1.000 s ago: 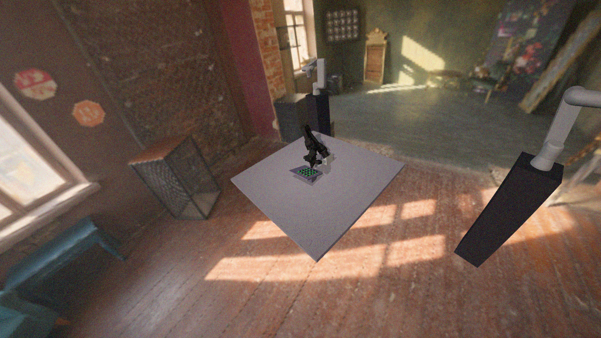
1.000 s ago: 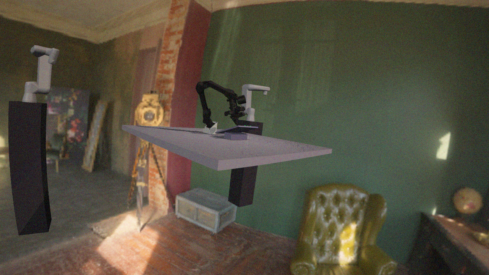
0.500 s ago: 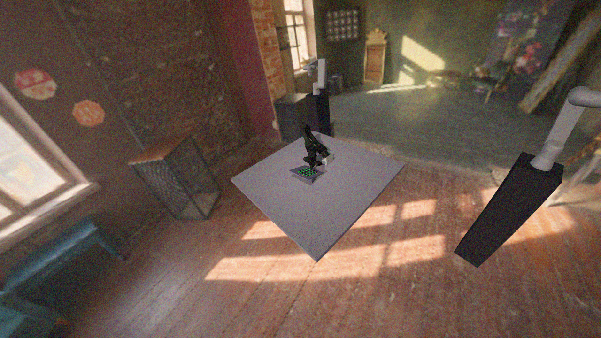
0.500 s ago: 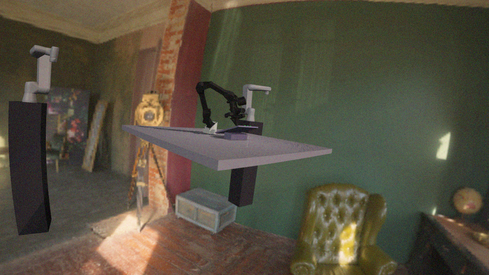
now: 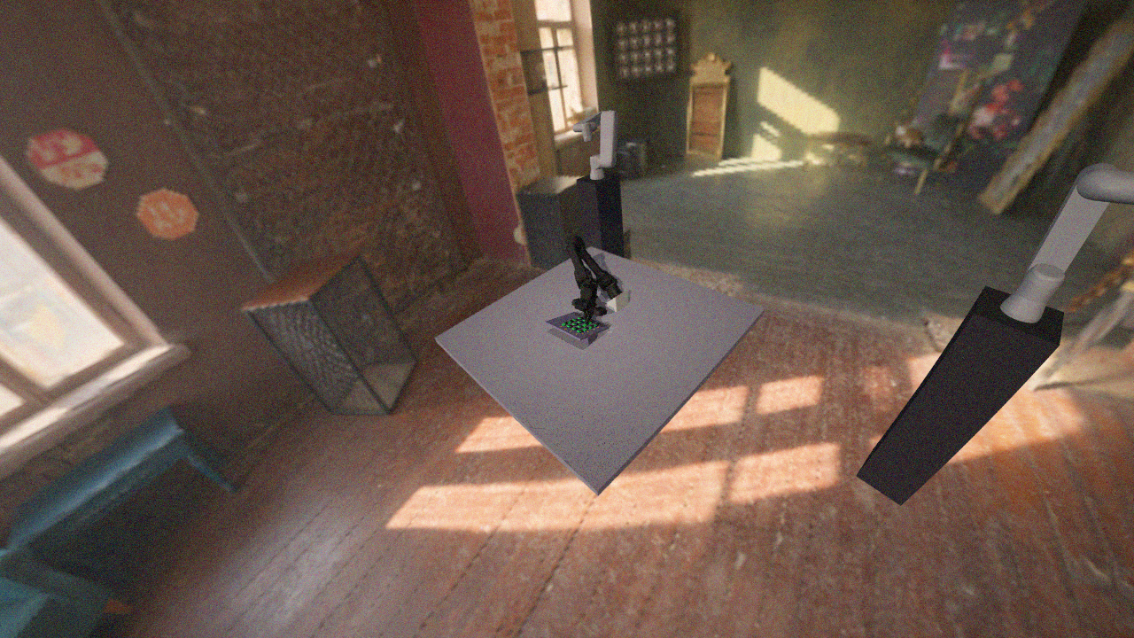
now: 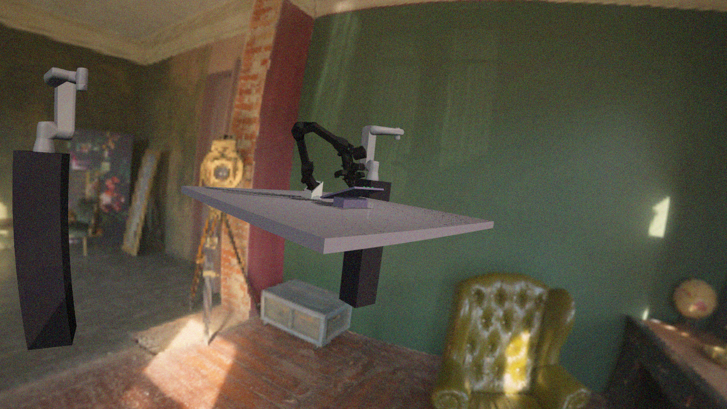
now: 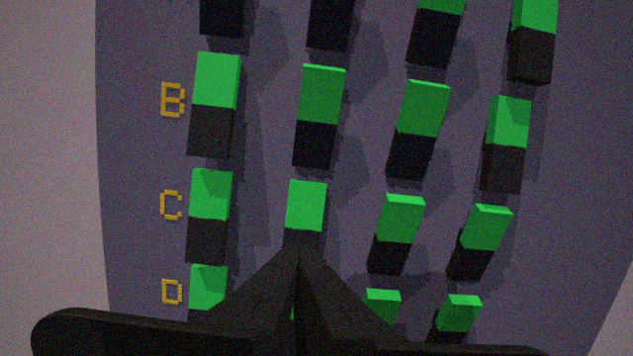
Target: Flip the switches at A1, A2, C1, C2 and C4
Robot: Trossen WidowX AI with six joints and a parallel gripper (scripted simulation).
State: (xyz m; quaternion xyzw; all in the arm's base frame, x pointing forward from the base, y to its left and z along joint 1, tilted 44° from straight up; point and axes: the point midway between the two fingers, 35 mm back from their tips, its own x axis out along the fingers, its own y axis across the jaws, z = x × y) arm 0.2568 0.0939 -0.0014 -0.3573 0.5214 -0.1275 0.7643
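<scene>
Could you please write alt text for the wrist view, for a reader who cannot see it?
The closed black gripper points at the near, black end of switch C2 on a purple-grey panel of green-and-black rocker switches. Yellow letters B, C and D label rows down the left.

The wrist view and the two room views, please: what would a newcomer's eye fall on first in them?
Probably the green-and-black switches, such as the one at B1, standing in rows beside gold letters in the wrist view, with the closed dark tool reaching up from the bottom edge. In the exterior view, the black arm arches above a pale tabletop, and a shiny olive armchair stands at lower right.
</scene>
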